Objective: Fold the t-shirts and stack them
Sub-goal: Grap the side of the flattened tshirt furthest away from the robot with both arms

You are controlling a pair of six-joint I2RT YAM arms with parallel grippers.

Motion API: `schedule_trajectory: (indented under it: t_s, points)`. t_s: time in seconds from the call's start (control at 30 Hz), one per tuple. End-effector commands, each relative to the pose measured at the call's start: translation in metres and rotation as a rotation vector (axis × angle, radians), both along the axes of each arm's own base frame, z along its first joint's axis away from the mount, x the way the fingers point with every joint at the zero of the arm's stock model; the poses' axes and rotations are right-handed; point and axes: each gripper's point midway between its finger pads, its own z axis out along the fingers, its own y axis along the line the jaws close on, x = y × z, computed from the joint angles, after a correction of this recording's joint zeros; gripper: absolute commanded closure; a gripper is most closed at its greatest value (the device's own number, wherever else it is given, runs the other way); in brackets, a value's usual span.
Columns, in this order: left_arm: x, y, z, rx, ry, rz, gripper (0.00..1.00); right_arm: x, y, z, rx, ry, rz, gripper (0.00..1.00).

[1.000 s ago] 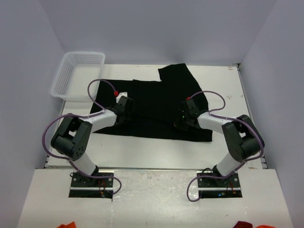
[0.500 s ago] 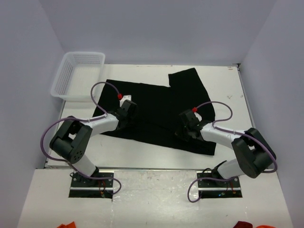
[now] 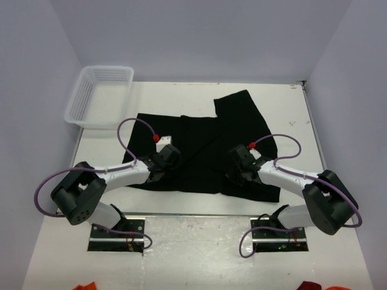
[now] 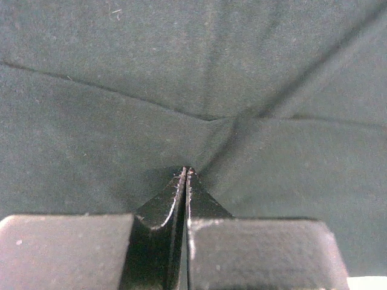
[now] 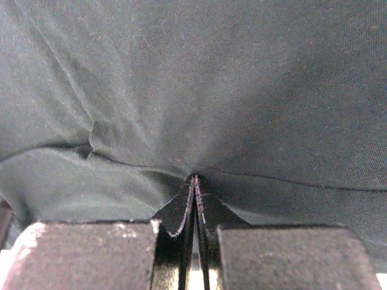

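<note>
You're looking at a robotics lab test cell. Plain pale walls point(image 3: 199, 36) box the white worktop point(image 3: 284, 103) on three sides. Metal base plates point(image 3: 118, 232) are bolted down at 6 o'clock, purple cabling point(image 3: 123, 127) runs exposed, and a white mesh basket point(image 3: 107, 68) sits at 10 o'clock.

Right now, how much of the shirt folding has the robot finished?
Not much yet. Done: one side looks folded in. The one t-shirt in view lies across the table, and no stack shows. In hand: the left gripper and the right gripper are each pinched shut on its cloth. Left: make the other folds, then stack.
</note>
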Motion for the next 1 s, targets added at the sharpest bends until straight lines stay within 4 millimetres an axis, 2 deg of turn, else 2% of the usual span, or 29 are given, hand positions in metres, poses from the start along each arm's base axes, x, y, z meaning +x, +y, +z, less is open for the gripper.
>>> schedule_trajectory:
  t_s: [0.0, 0.17, 0.27, 0.53, 0.67, 0.8, 0.97]
  points:
    - [-0.067, 0.035, -0.029, 0.103, 0.210, 0.026, 1.00, -0.058, -0.034, -0.036, -0.177, 0.207, 0.009, 1.00]
    - [-0.084, 0.033, -0.021, 0.075, 0.197, 0.037, 1.00, -0.070, -0.030, -0.038, -0.200, 0.221, 0.029, 1.00]
    - [-0.092, 0.043, -0.019, 0.112, 0.208, 0.062, 1.00, -0.075, -0.030, -0.036, -0.208, 0.224, 0.015, 1.00]
    - [-0.104, 0.050, -0.014, 0.114, 0.215, 0.109, 1.00, -0.091, -0.035, -0.033, -0.228, 0.239, 0.001, 1.00]
    - [-0.111, 0.062, -0.013, 0.139, 0.219, 0.149, 1.00, -0.103, -0.036, -0.032, -0.231, 0.251, -0.019, 1.00]
    - [-0.115, 0.066, -0.012, 0.142, 0.221, 0.168, 1.00, -0.118, -0.035, -0.034, -0.248, 0.261, -0.006, 1.00]
    - [-0.110, 0.063, -0.003, 0.132, 0.191, 0.171, 1.00, -0.124, -0.037, -0.034, -0.272, 0.251, -0.009, 1.00]
